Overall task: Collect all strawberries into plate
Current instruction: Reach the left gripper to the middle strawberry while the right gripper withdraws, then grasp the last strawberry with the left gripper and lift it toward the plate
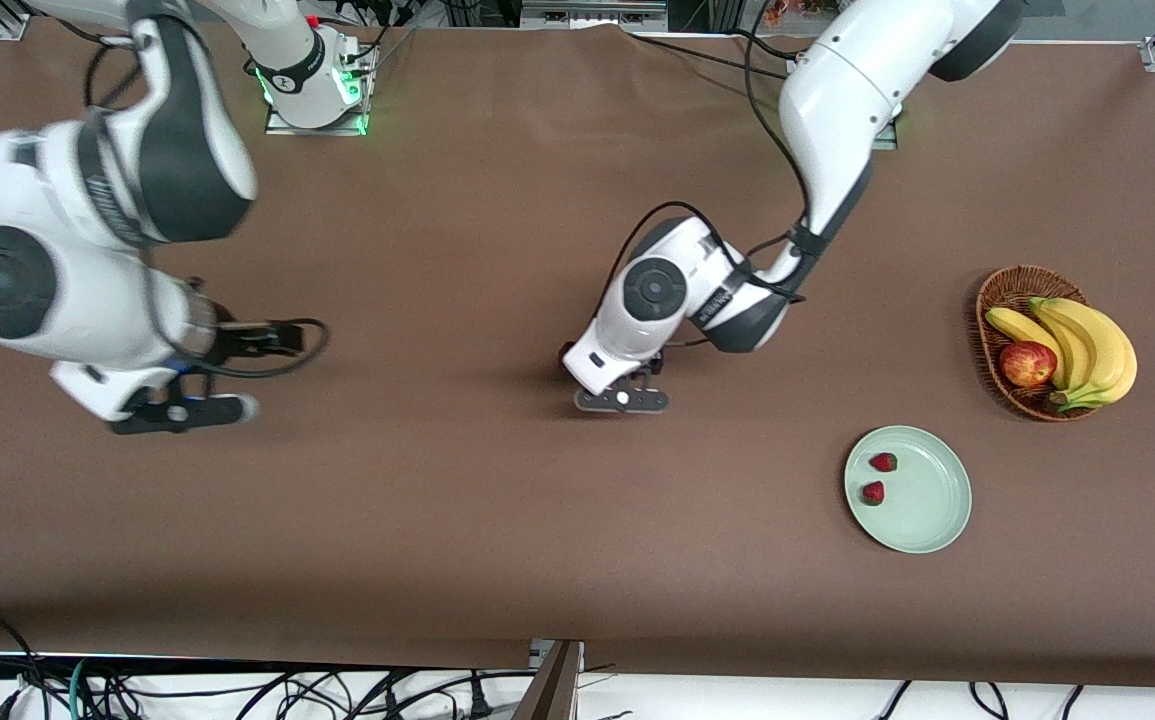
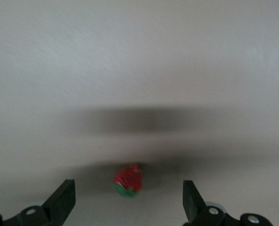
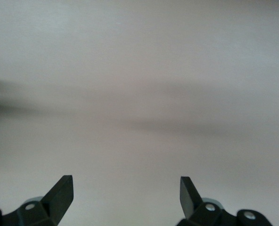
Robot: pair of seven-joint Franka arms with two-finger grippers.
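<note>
Red strawberry (image 2: 128, 181) lies between the wide-open left gripper (image 2: 128, 200), poised for pickup toward the plate (image 1: 942, 520); right gripper (image 3: 126, 197) moves, open.

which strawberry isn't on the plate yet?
The strawberry lying on the bare table between the open left gripper's fingers, mid-table. The other two strawberries already sit in the plate.

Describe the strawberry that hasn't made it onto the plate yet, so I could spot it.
Find the left gripper, low over the table's middle. The stray strawberry lies on bare table between its open fingers, hidden from the front camera. Unlike the two strawberries on the plate, it is alone.
</note>
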